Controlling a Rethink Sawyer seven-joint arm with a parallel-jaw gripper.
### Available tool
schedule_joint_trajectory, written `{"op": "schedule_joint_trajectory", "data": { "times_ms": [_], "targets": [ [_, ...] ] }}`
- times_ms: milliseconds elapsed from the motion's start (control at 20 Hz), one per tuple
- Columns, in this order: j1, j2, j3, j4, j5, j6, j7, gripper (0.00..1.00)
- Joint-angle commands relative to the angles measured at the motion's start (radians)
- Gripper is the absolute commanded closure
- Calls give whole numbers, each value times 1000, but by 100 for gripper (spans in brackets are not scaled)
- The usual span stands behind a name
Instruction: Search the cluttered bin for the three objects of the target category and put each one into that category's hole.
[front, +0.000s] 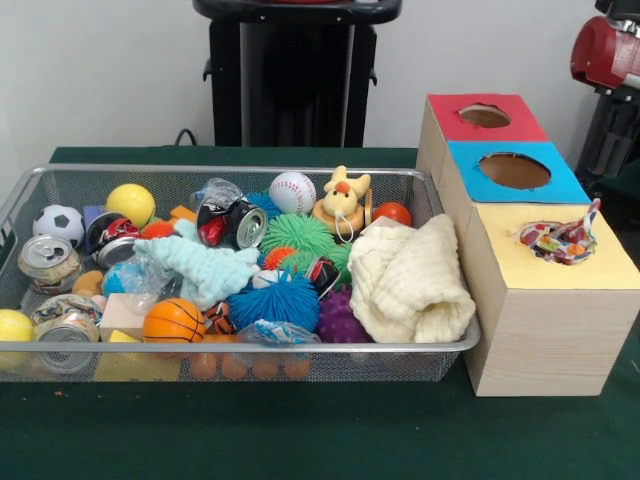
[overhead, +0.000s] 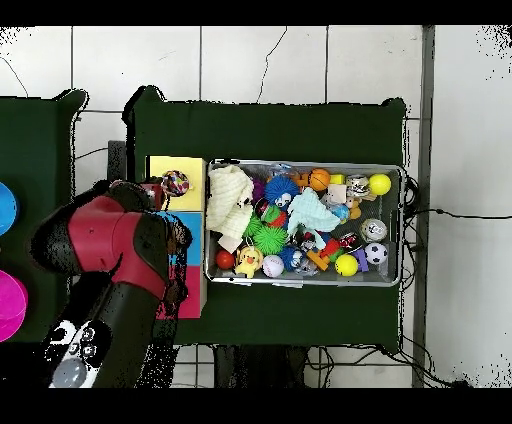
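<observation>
A wire mesh bin (front: 250, 171) holds a jumble of balls, cans, cloths and spiky toys. Beside it stands a wooden box with a red top (front: 450, 122), a blue top (front: 470, 160) and a yellow top (front: 560, 280), each with a hole. A patterned cloth (front: 558, 240) pokes out of the yellow top's hole, also seen as the patterned cloth (overhead: 175, 183) from above. In the overhead view my red arm (overhead: 105, 238) hangs over the box. Its gripper (overhead: 152, 193) sits just beside that cloth, mostly hidden by the arm. In the front view the arm (front: 603, 50) and gripper show at the right edge.
In the bin lie a cream cloth (front: 410, 280), a light blue cloth (front: 205, 265), a basketball (front: 173, 320), a baseball (front: 292, 192), a soccer ball (front: 58, 225), a yellow ball (front: 131, 203), cans (front: 47, 262) and a blue spiky ball (front: 275, 300).
</observation>
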Motion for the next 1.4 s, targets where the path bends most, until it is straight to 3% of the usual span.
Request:
{"op": "schedule_joint_trajectory", "data": {
  "times_ms": [50, 550, 950, 1400],
  "targets": [
    [-51, 44, 167, 2, 38, -20, 188, 100],
    [-23, 104, 155, 35, 65, -127, 251, 100],
    [17, 148, 82, 24, 91, -115, 277, 100],
    [-34, 135, 131, 55, 67, -174, 220, 100]
  ]
}}
